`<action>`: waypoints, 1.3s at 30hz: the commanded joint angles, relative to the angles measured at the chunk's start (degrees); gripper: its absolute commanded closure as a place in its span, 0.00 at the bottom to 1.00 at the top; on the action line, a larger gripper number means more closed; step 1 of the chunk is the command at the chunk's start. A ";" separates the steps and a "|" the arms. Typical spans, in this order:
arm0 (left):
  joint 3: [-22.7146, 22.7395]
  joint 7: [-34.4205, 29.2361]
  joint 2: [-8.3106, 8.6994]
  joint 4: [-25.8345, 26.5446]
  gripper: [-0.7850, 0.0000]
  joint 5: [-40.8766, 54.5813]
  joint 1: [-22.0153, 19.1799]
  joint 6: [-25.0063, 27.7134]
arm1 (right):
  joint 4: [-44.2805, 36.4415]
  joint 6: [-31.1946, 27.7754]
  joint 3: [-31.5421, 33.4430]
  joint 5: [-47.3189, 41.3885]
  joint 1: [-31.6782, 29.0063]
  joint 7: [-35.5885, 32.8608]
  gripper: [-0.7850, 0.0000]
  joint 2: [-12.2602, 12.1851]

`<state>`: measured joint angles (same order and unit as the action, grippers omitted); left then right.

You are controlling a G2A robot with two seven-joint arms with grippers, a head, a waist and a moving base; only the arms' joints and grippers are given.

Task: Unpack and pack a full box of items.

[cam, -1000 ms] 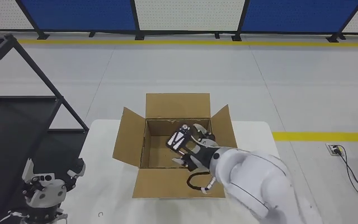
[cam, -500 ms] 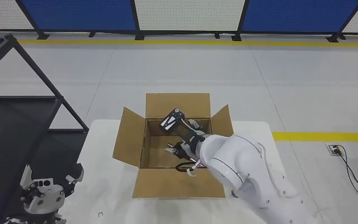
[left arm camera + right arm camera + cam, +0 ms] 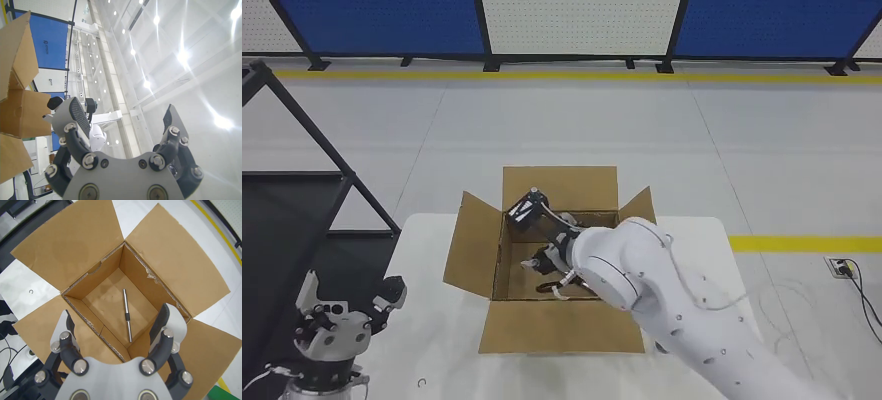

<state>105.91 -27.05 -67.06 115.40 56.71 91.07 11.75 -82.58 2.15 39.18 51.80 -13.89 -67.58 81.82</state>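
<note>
An open cardboard box [image 3: 474, 245] with its four flaps spread stands on the white table [image 3: 432, 340]. On its bottom lies a thin metal rod [image 3: 126, 311] with a black band around the middle. My right gripper [image 3: 117, 321] hangs open above the box mouth, empty, with the rod well below its fingers. From above, the right arm crosses the box from the near right, and its gripper [image 3: 540, 278] is inside the opening. My left gripper [image 3: 350, 297] sits off the table's near left corner, open and empty, its fingertips [image 3: 79, 111] turned up toward the ceiling.
A small C-shaped ring [image 3: 422, 382] lies on the table near its front left. A black metal rack [image 3: 302, 190] stands left of the table. The box flaps [image 3: 20, 56] rise beside the left gripper. Yellow floor tape [image 3: 802, 243] runs to the right.
The right arm has swung left and farther back over the box, carrying its wrist toward the far left corner. The left gripper has risen slightly and turned.
</note>
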 commanded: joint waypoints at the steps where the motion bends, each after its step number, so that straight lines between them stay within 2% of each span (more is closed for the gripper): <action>1: -0.74 1.53 -0.14 0.04 0.00 -0.43 -0.24 0.14 | 6.32 2.43 -3.49 0.98 3.54 -1.41 0.00 1.72; 3: -1.01 1.91 -0.26 0.11 0.00 -0.36 -0.16 0.29 | 11.26 1.10 -6.02 -2.65 5.59 0.50 0.00 3.81; 8: -1.13 2.14 -0.46 0.34 0.00 -0.61 0.80 1.07 | 24.87 2.87 -12.01 -4.41 9.89 0.02 0.00 8.84; 16: -1.13 2.14 -0.46 0.34 0.00 -0.61 0.80 1.07 | 41.76 1.57 -14.21 -12.10 11.74 3.13 0.00 15.28; 30: -1.13 2.14 -0.46 0.34 0.00 -0.61 0.80 1.07 | 42.40 0.12 -14.23 -11.84 10.93 4.74 0.00 15.42; 36: -1.13 2.14 -0.46 0.34 0.00 -0.61 0.80 1.07 | 47.23 0.72 -14.78 -10.25 10.06 4.26 0.00 16.45; 39: -1.13 2.14 -0.46 0.34 0.00 -0.61 0.80 1.07 | 50.80 -1.70 -14.82 -10.60 9.75 5.68 0.00 17.27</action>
<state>104.79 -24.92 -67.52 115.74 56.10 91.88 12.82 -32.97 1.11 24.31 41.40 -4.10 -62.33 98.91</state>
